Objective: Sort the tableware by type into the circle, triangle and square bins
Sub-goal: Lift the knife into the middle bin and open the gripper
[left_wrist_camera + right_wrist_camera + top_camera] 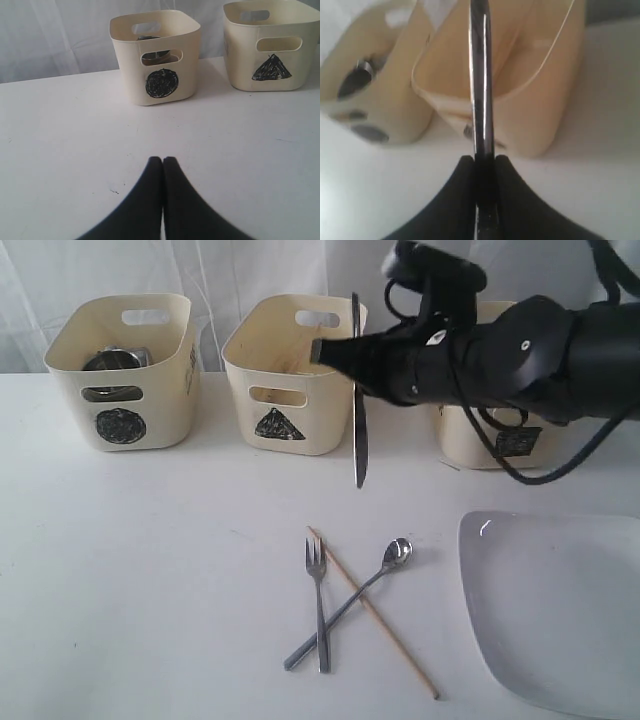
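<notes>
My right gripper is shut on the steel knife, which hangs upright just in front of the triangle bin. A fork, a spoon and a wooden chopstick lie crossed on the table. The large white plate rests at the front right. Steel ware shows inside the circle bin. My right arm partly covers the square bin. My left gripper is shut on nothing, well above bare table. No white bowl shows.
The three bins stand in a row along the back of the white table, before a white curtain. The triangle bin also shows in the left wrist view. The plate reaches the table's front right corner.
</notes>
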